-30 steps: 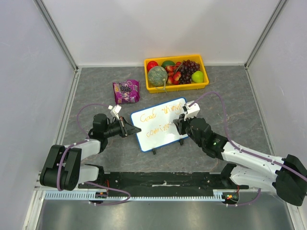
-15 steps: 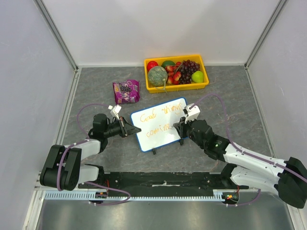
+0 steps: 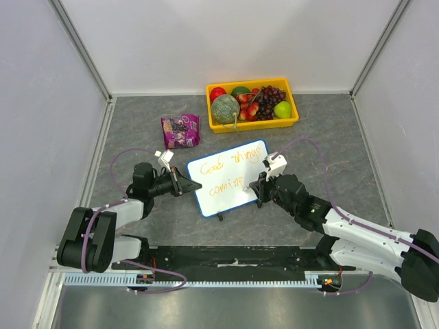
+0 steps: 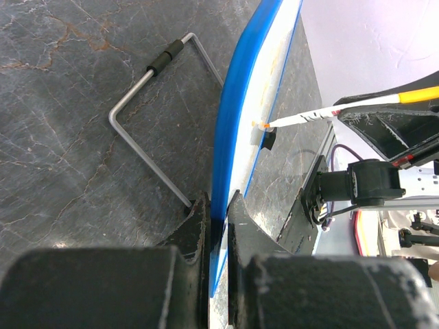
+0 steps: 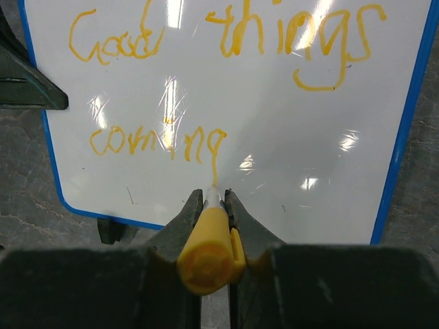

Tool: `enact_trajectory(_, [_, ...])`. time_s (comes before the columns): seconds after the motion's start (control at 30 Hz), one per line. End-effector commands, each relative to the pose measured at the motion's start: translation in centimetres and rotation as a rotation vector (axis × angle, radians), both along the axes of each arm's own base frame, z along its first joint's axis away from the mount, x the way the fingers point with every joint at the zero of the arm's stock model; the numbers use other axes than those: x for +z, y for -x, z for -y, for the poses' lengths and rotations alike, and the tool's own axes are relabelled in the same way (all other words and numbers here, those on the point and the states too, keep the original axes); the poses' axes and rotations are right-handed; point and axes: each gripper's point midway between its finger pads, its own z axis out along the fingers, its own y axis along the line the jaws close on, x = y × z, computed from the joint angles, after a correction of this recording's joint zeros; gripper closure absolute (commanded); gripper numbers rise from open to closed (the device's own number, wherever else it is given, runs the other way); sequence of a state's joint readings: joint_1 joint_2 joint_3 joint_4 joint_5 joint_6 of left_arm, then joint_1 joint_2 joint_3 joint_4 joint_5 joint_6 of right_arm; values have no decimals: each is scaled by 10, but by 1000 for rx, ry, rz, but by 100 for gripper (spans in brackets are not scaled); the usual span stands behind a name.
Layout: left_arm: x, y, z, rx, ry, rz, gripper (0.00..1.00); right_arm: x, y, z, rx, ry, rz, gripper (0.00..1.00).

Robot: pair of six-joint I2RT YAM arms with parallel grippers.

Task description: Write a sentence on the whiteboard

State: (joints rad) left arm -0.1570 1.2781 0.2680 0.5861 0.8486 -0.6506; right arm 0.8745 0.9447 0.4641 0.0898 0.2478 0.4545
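Note:
The whiteboard [image 3: 226, 179] stands tilted on its feet in the middle of the table, blue rim around a white face. My left gripper [image 3: 188, 186] is shut on its left edge; the left wrist view shows the blue rim [image 4: 230, 144] pinched between the jaws of that gripper [image 4: 218, 205]. My right gripper [image 5: 215, 195] is shut on a yellow-capped marker [image 5: 209, 236], its tip touching the board at the tail of the last "g". The sentence [image 5: 199, 145] in orange reads "Good things" above "coming". From the left wrist, the marker [image 4: 302, 118] meets the board face.
A yellow tray [image 3: 252, 125] of fruit sits behind the board. A purple snack bag [image 3: 180, 130] lies to its left. The board's wire stand [image 4: 147, 75] rests on the grey tabletop behind it. White walls enclose the table on three sides.
My right gripper has drawn back toward the near edge with the marker, pulling the stroke of the final "g" downward. The left gripper and the board have stayed put.

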Motion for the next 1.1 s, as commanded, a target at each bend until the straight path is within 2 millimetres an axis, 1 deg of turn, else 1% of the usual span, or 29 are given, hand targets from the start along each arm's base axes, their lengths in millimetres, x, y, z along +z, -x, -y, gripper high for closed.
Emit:
enact_trajectory(0.0, [-36, -8, -21, 143, -113, -88, 98, -17, 7, 1, 19, 15, -42, 100])
enact_trajectory(0.2, [-36, -8, -21, 143, -113, -88, 98, -9, 2, -15, 38, -42, -40, 100])
enact_trajectory(0.27, [-35, -8, -21, 144, -112, -88, 98, -5, -1, -16, 19, -58, -37, 100])
enact_trajectory(0.33, [-35, -8, -21, 143, -113, -86, 98, 4, -6, -17, -1, -81, -19, 100])
enact_trajectory(0.4, [-36, -8, -21, 143, -113, -88, 98, 15, -8, -17, -11, -106, -3, 100])
enact_trajectory(0.53, [-35, -9, -21, 145, -113, -87, 98, 59, -1, -22, 39, -234, 55, 100])
enact_trajectory(0.6, [-35, -9, -21, 144, -113, -85, 98, 79, 5, -20, 57, -296, 86, 100])
enact_trajectory(0.7, [-35, -9, -21, 145, -112, -86, 98, 104, 11, -15, 68, -367, 124, 100])
enact_trajectory(0.77, [-35, -9, -21, 144, -113, -86, 98, 115, 14, -10, 69, -387, 136, 100])
enact_trajectory(0.9, [-33, -9, -20, 136, -109, -78, 98, 117, 18, -6, 70, -385, 130, 100])
enact_trajectory(0.93, [-32, -9, -20, 133, -108, -77, 97, 115, 19, -5, 69, -384, 125, 100])
enact_trajectory(0.97, [-31, -9, -20, 130, -106, -73, 92, 115, 20, -4, 69, -387, 121, 100])
enact_trajectory(1.07, [-28, -8, -19, 126, -103, -57, 73, 111, 23, 0, 61, -392, 108, 100])
